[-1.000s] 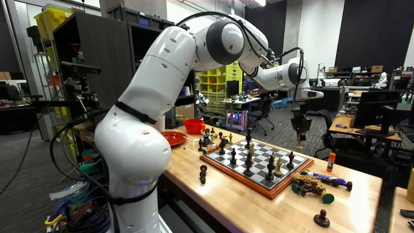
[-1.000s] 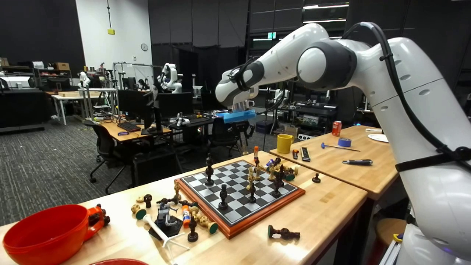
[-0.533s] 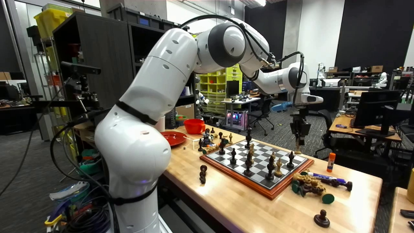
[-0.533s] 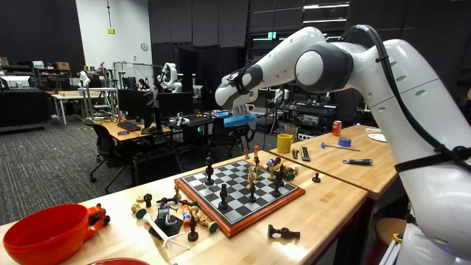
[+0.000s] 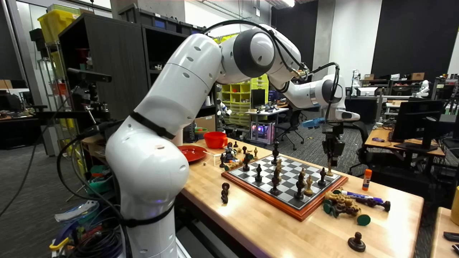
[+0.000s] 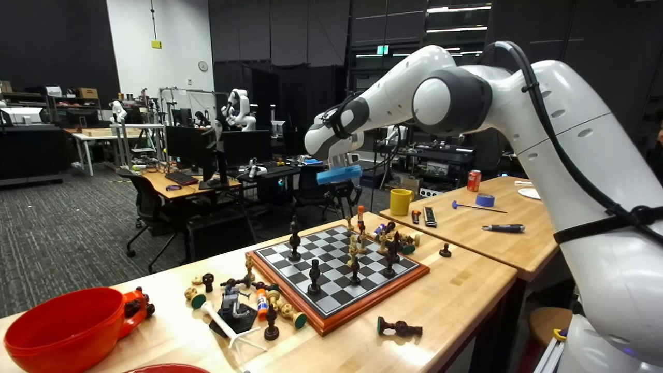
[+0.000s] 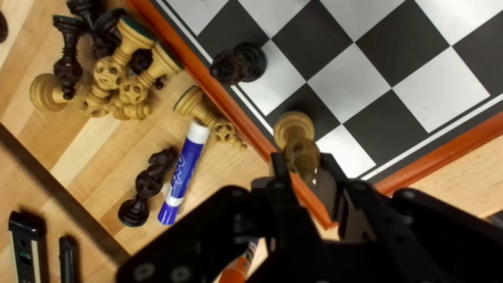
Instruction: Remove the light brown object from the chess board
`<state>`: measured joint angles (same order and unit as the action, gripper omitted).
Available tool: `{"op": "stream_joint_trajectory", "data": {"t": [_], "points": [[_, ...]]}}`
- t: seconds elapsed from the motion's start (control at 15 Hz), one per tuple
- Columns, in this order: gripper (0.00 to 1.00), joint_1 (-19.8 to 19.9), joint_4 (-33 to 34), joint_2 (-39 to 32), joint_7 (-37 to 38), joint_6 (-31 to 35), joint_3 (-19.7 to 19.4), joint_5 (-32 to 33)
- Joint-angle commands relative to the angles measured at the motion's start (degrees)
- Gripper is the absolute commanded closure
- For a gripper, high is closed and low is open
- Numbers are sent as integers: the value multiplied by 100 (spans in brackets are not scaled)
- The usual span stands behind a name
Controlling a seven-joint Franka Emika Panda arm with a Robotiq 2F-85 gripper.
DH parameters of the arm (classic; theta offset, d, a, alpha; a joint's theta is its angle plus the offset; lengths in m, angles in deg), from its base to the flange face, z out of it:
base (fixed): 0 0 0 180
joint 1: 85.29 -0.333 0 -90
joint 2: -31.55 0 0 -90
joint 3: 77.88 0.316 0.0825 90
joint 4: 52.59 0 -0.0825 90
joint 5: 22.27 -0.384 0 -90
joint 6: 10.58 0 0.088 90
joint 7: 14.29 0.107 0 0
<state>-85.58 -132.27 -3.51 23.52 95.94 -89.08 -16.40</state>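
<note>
The chess board (image 5: 265,193) lies on the wooden table and shows in both exterior views (image 6: 373,305) and the wrist view (image 7: 224,98). My gripper (image 5: 331,163) is over the board's far corner area, pointing down; it also shows in an exterior view (image 6: 346,211). In the wrist view its fingers (image 7: 305,157) are closed around the upper part of a light brown chess piece (image 7: 294,127). The held piece (image 5: 329,172) is upright, its base at or just above a dark edge square; I cannot tell if it touches. Other light brown pieces (image 5: 308,186) (image 6: 353,254) stand on the board.
Dark pieces (image 5: 322,177) (image 6: 314,277) stand on the board, one near the gripper. Beside the board lie a heap of fallen pieces (image 7: 110,74), a blue marker (image 7: 184,169) and a glue stick (image 5: 367,180). A red bowl (image 6: 67,331) stands near the board's other side.
My gripper has moved down with the light brown piece, from above the far edge of the board to close over its edge square. Pieces on the board have not moved.
</note>
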Motion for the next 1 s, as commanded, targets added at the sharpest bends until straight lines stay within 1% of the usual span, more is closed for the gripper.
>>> {"op": "stream_joint_trajectory", "data": {"t": [0.0,0.27,0.93], "points": [[94,114,22,11,37,-128,90,-205],[94,160,35,-20,39,-69,83,-344],[94,244,93,-115,-5,-16,94,-465]]}}
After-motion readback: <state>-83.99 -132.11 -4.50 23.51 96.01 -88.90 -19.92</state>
